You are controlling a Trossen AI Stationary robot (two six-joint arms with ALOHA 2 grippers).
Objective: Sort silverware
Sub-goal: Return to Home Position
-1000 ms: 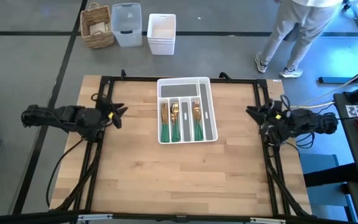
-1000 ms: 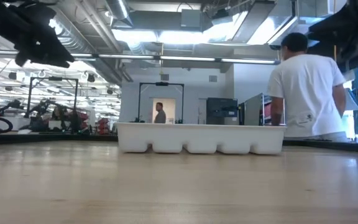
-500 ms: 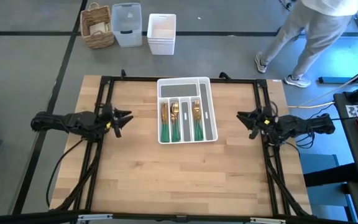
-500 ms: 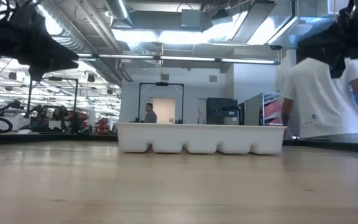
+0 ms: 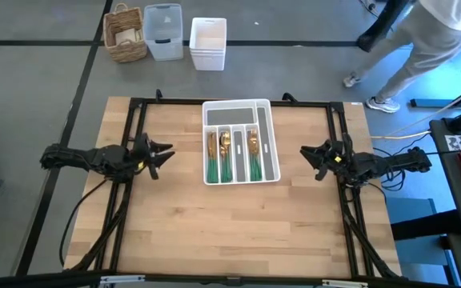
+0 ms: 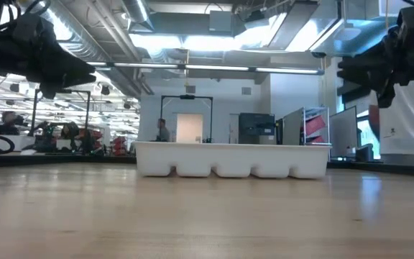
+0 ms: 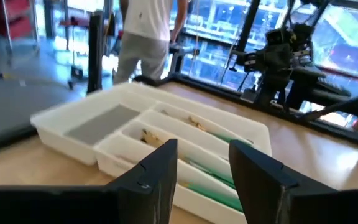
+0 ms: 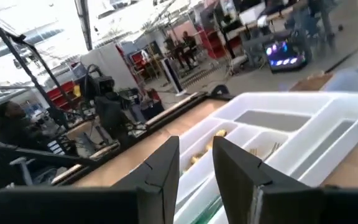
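Note:
The silverware, gold heads and green handles, lies sorted in three long slots of the white tray, which stands on the table's far middle. My left gripper hovers level to the tray's left, open and empty, pointing at it. My right gripper hovers level to the tray's right, also open and empty. In the left wrist view, the green handles show past my left gripper. In the right wrist view, gold heads show past my right gripper. The low view shows only the tray's wall.
Black frame rails run along the table's left and right sides under both arms. On the floor beyond the far edge stand a wicker basket, a clear bin and a white bin. A person walks at the far right.
Both arms have sunk and stretched out level toward the tray, the left gripper going toward the table's right, the right gripper toward its left. Both fingers stay apart. The person beyond the table has walked off to the right.

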